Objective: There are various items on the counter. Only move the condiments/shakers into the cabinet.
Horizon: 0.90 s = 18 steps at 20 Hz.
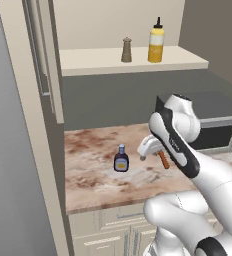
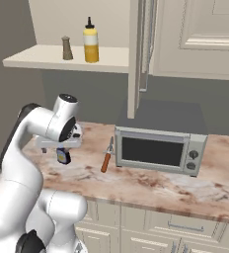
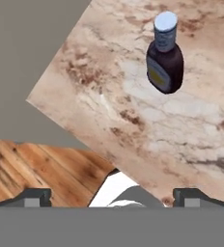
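Observation:
On the cabinet's cream shelf (image 1: 188,62) (image 2: 32,58) the yellow squeeze bottle (image 1: 156,44) (image 2: 91,42) and the short tan pepper shaker (image 1: 126,50) (image 2: 66,48) stand upright side by side. The dark bottle with a blue cap (image 1: 121,159) (image 2: 63,156) (image 3: 165,60) stands on the marbled counter (image 1: 93,170) (image 3: 133,111). My gripper (image 1: 143,154) (image 2: 57,145) (image 3: 112,198) hovers above the counter just right of that bottle, open, with nothing between its fingertips (image 3: 193,197). In the right base view the hand covers the bottle's top.
A thin orange-brown stick-like item (image 1: 163,159) (image 2: 106,157) lies on the counter beside a silver toaster oven (image 1: 218,132) (image 2: 158,150). A tall beige side panel (image 1: 50,65) flanks the shelf. Beyond the counter's front edge is wooden floor (image 3: 41,166).

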Tool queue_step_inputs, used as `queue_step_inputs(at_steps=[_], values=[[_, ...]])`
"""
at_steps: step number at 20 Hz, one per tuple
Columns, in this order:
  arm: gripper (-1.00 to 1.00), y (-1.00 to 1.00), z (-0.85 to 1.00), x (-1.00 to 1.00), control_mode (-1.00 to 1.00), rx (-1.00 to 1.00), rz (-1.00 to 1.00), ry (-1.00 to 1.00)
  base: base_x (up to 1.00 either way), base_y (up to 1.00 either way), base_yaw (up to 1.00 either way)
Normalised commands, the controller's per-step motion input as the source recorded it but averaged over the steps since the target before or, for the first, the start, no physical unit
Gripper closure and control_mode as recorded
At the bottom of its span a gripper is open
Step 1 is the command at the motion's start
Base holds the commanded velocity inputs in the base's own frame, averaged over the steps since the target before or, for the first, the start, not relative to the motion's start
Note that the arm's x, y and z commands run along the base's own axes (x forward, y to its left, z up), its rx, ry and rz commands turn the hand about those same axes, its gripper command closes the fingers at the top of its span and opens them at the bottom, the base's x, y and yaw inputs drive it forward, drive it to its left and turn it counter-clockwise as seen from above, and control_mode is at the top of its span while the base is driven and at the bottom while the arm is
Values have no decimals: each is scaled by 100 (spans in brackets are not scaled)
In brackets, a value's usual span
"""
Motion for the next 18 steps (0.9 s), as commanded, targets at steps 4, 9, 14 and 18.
queue_step_inputs(at_steps=[4, 9, 14, 18], values=[[-100, 0, -14, 1, -100, 16, 12, 0, 0, 0, 0], [-100, 0, -9, 24, -100, 10, 11, 0, 0, 0, 0], [-100, 0, -16, 30, -100, 3, 6, 0, 0, 0, 0], [-100, 0, -9, 18, -100, 0, 3, 0, 0, 0, 0]])
